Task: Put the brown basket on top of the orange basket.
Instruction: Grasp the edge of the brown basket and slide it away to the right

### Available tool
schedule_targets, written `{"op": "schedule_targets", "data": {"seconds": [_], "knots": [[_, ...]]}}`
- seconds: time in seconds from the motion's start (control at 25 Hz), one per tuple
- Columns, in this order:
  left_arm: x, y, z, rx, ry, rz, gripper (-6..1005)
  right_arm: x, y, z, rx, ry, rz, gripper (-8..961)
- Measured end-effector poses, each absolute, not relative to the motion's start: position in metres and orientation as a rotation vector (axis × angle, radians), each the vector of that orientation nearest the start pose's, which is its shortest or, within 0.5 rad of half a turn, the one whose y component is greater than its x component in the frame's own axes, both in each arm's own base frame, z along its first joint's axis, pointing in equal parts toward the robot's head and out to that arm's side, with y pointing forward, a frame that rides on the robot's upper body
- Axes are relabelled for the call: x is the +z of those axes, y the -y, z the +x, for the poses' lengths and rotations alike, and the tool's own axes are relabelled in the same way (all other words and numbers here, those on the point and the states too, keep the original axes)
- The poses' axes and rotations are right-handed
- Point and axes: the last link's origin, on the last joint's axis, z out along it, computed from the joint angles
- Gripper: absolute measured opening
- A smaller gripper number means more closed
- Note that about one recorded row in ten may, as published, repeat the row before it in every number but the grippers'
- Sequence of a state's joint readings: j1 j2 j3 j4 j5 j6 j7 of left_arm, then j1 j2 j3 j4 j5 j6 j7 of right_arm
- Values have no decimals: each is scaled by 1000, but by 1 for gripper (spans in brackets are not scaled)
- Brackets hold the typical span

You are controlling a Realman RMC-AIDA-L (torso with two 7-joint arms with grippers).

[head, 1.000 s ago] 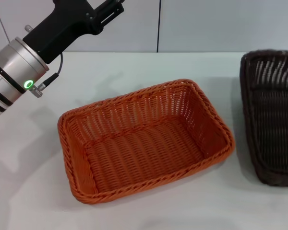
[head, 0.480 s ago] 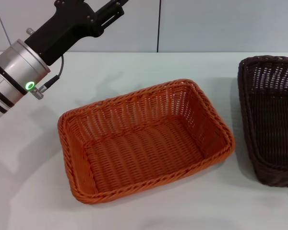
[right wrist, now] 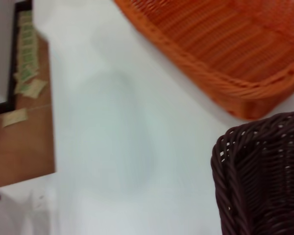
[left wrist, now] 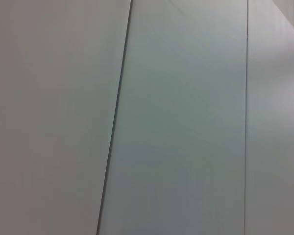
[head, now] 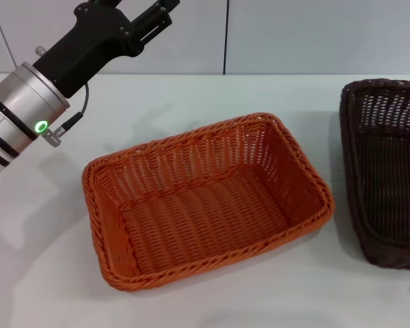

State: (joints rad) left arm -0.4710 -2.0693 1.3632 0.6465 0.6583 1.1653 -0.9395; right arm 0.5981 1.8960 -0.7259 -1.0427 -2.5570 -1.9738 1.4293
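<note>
Brown basket (head: 386, 178) sits at the table's right edge, right of the orange basket (head: 205, 198), nearer the right arm; left gripper (head: 154, 17) raised far-left, grip unclear; right gripper unseen.

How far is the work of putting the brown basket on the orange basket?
Nothing looks finished yet. The brown basket stands on the table at the robot's right, apart from the orange basket, which is empty in the middle. The right wrist view looks closely at the brown basket's corner, so that arm seems near it; a grasp is not visible. The left gripper is raised toward the wall. Lifting and stacking are left.
</note>
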Motion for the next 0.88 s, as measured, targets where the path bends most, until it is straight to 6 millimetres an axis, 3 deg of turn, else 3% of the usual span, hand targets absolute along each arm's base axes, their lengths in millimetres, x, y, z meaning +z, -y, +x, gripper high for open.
{"op": "schedule_targets", "data": {"seconds": [0.88], "knots": [[19,-379,-198,-1272,406,-2034,781,69,-272,259,-324,-196,-3439,621]]}}
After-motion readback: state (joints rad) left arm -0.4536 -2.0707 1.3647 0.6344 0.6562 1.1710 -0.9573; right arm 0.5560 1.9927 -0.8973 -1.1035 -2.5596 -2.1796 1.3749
